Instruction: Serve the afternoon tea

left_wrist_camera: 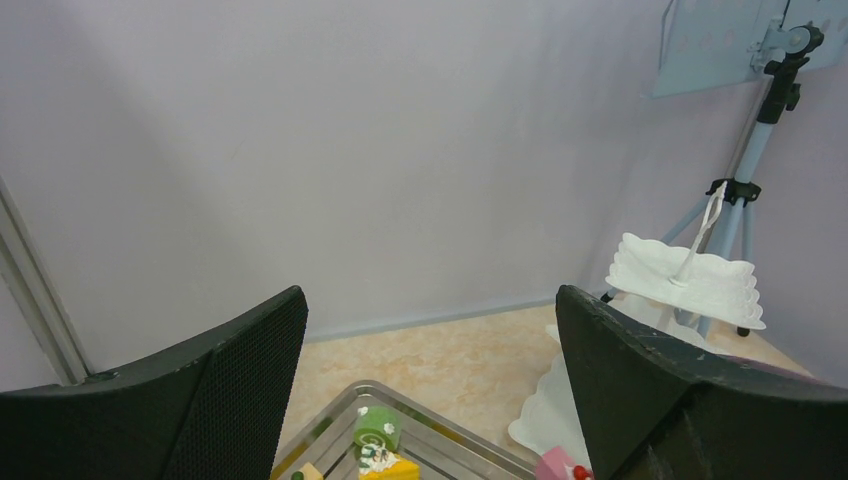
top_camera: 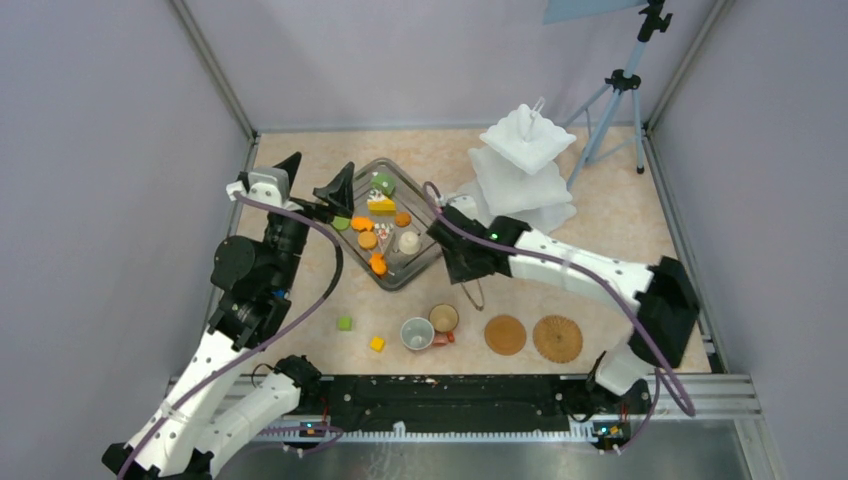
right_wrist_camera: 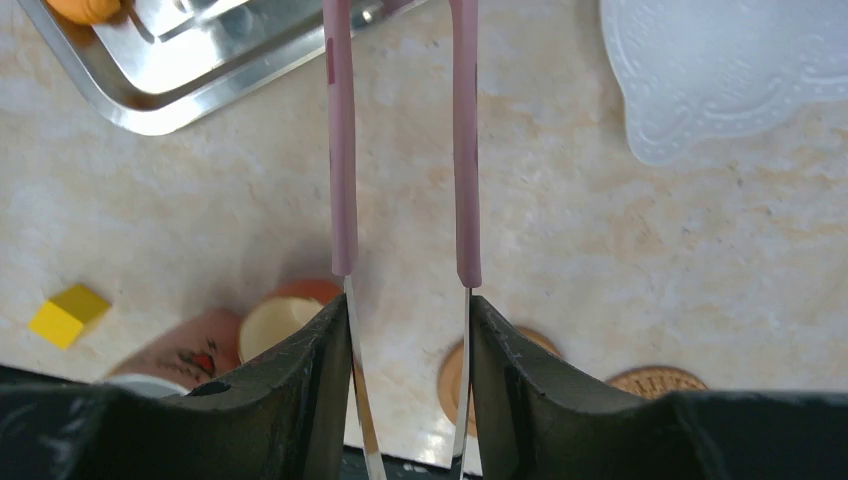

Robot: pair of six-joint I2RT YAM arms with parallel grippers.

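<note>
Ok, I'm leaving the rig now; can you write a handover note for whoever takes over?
Left hand: open, empty, by the grey steel tray.
Right hand: shut on the pink tongs, beside the tray.
Small toy pastries in the tray; white three-tier stand to the right of it; two small cups beside, not on, the two brown woven round mats.
Done: tongs gripped.
Left: pastries to stand, cups onto mats.

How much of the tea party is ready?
Nothing looks served yet: the white stand shows no treats, and the pastries sit in the steel tray. In hand: the right hand grips the pink tongs beside the tray. Left: move pastries onto the stand and probably set the two cups on the bare mats.
</note>
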